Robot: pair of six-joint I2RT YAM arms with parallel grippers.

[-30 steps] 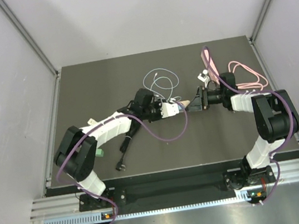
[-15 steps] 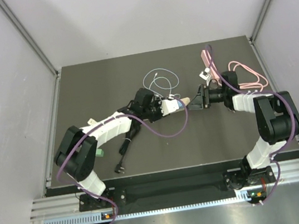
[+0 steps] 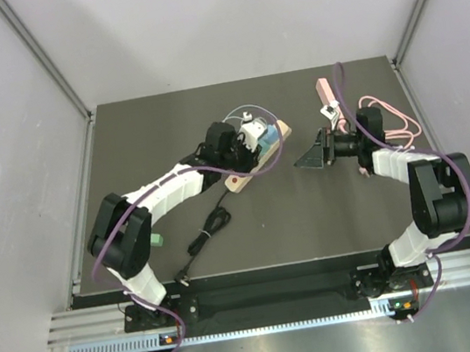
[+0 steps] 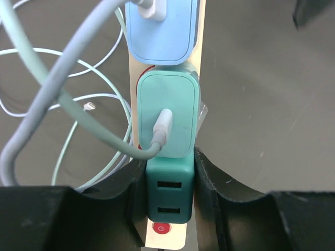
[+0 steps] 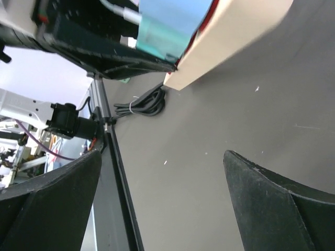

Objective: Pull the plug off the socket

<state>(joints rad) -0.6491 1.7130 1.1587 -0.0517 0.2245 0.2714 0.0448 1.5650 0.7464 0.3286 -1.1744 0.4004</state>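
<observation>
My left gripper is shut on a dark teal plug with two USB ports. The plug sits on the beige socket strip, just above its red power button. Further along the strip are a light green charger and a light blue charger, each with a cable. The strip lies slanted under the left gripper. My right gripper stands open and empty to the right of the strip. The strip's end shows apart from its fingers.
A white cable loop lies behind the strip. A pink cable and a pink strip are at the back right. A black cable trails to the front. A small green object lies beside the left arm.
The right gripper has opened, let go of the strip's end and barely moved. The left gripper has swung the strip and its chargers left and back, dragging the black cable.
</observation>
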